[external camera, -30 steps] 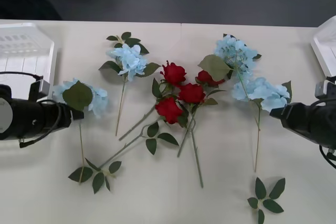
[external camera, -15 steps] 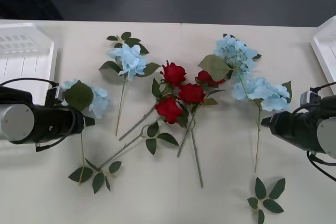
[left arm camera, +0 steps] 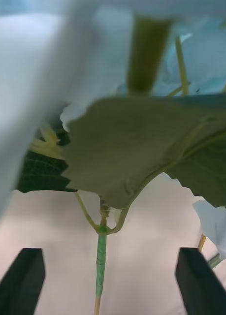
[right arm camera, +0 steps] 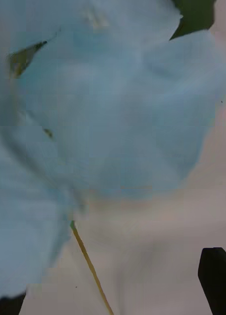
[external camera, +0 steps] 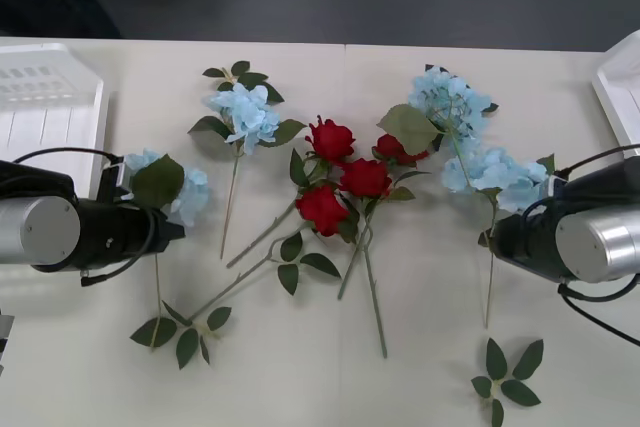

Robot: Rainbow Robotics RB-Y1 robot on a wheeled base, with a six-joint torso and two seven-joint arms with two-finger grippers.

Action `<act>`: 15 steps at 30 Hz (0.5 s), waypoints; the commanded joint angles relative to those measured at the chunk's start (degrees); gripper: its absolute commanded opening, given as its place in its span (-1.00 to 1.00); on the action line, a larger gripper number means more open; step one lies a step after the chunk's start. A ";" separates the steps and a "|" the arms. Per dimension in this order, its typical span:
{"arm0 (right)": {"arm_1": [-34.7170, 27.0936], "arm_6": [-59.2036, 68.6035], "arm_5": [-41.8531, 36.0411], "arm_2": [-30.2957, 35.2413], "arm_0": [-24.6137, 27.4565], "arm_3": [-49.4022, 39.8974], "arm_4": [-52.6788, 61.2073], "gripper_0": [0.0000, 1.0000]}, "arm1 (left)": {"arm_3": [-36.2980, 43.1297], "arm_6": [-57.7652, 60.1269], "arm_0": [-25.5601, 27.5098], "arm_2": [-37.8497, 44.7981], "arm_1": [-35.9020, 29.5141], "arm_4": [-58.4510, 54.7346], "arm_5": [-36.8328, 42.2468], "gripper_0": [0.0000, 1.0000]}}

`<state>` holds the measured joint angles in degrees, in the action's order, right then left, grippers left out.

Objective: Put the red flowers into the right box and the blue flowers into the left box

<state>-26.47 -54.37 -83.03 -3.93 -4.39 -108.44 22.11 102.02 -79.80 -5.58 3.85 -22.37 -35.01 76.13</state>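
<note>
The left box (external camera: 50, 97) sits at the table's far left corner, just behind the left arm. The left gripper (left arm camera: 110, 280) is low over the table with its black fingers (left arm camera: 21, 280) spread wide, a thin green stem running between them without touching either; straight ahead of it hang a big green leaf (left arm camera: 157, 152) and the pale petals of the leftmost of the blue flowers (external camera: 165, 187). Further to that gripper's right lie another blue cluster (external camera: 245, 112) and, in the middle of the table, the red flowers (external camera: 340, 177), their stems crossing. Beyond them two more blue clusters (external camera: 480, 137) lie close together; the right gripper (right arm camera: 113, 295) hovers right at the nearer one, its fingers (right arm camera: 216, 278) parted, a thin stem passing between them and blue petals ahead. The right box (external camera: 622, 97) shows behind the right arm at the table's edge. A loose leaf sprig (external camera: 505, 377) lies near the front, beside that arm.
</note>
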 commanded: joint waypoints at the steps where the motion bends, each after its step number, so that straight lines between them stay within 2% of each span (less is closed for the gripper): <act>1: -2.01 -7.33 0.32 -0.20 -1.85 1.21 0.21 1.00 | 0.90 -6.60 -1.01 0.98 0.14 0.47 -0.63 -1.00; 15: -2.80 -21.39 4.10 -0.03 -2.55 2.09 2.15 1.00 | 0.90 -7.22 -1.10 0.90 0.31 0.03 -0.98 -1.00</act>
<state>-27.03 -71.55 -79.95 -4.65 -6.45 -105.63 23.51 102.02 -85.93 -5.58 3.85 -22.37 -35.01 75.52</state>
